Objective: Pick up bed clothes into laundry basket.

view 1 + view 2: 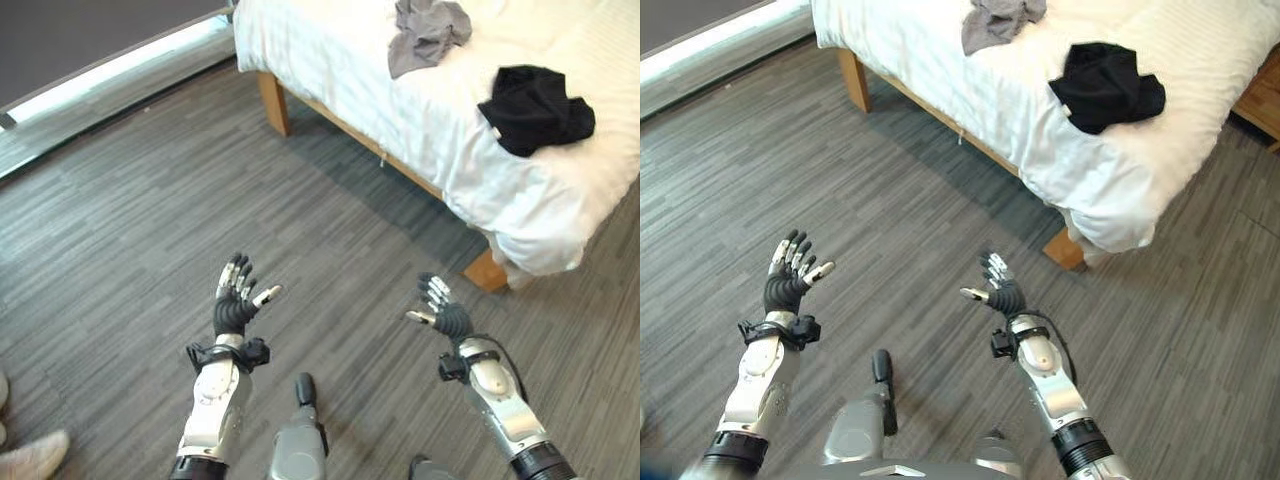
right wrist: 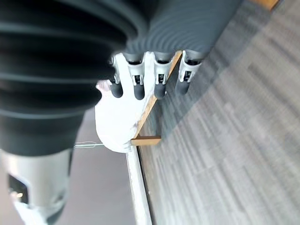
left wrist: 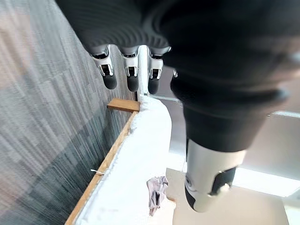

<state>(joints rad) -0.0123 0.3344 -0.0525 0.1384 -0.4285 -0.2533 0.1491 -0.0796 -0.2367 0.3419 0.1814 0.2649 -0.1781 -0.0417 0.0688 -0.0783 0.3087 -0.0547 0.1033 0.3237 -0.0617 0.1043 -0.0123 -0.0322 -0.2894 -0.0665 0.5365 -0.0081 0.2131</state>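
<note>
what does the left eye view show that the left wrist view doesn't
Left eye view alone: the black garment on the bed, the right hand open over the floor, and a person's shoe at the lower left corner. Left wrist view alone: a close look along the left hand with its fingers straight. Both share the white bed, its wooden frame, the grey garment and the grey floor.

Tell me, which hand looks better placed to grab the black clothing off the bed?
Probably the right hand: it hangs open on the side of the bed corner where the black garment lies. The left hand, also open, is farther away.
</note>
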